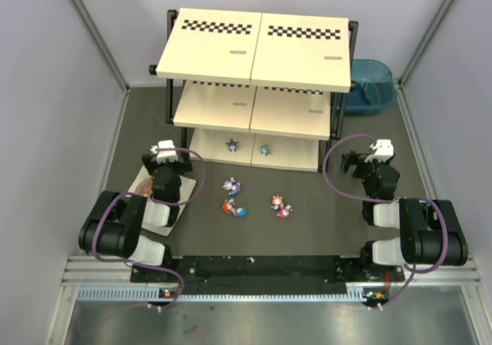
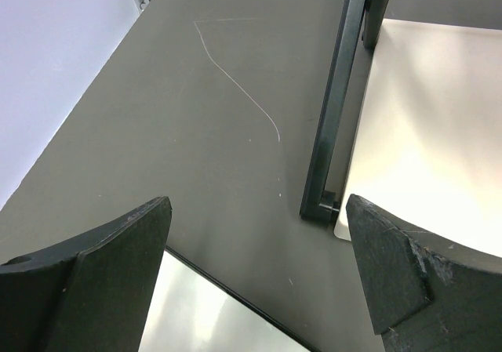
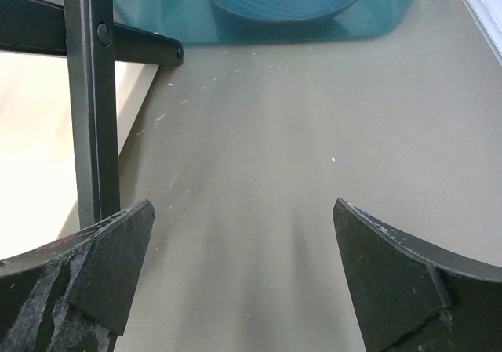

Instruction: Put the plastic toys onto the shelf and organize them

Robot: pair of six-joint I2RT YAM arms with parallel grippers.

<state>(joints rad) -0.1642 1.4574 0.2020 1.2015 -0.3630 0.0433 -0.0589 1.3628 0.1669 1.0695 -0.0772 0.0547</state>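
Both of your grippers are empty, with their fingers spread wide. The left gripper [image 2: 259, 277] frames mostly the dark grey table mat [image 2: 196, 132], and a black corner post [image 2: 333, 109] of the tall three-tier shelf of cream boards on a black metal frame [image 1: 254, 41] stands just ahead and to the right of its fingers. The right gripper [image 3: 243, 277] has the shelf's opposite post just ahead and to the left of its fingers, and the translucent blue plastic tub [image 3: 267, 11] lies farther ahead. Neither wrist view shows a toy. The tiny blue-and-white plastic cartoon figurines are all behind your fingertips and inward, in the space between the two arms. Two of them already stand on the shelf's bottom board, a dark one [image 1: 231, 145] and a teal one [image 1: 265, 150], side by side but apart. That part looks done, though only just begun. At least four more lie on the mat in front of the shelf, in two loose clusters. One [image 1: 231, 185] is back and to the right of your left fingers, and the other [image 1: 278, 205] is back and to the left of your right fingers. The exact count is hard to tell because some touch each other. The middle and top boards show no toys. By my reading you are roughly a third of the way through, and every figurine on the mat is yet to be picked up.
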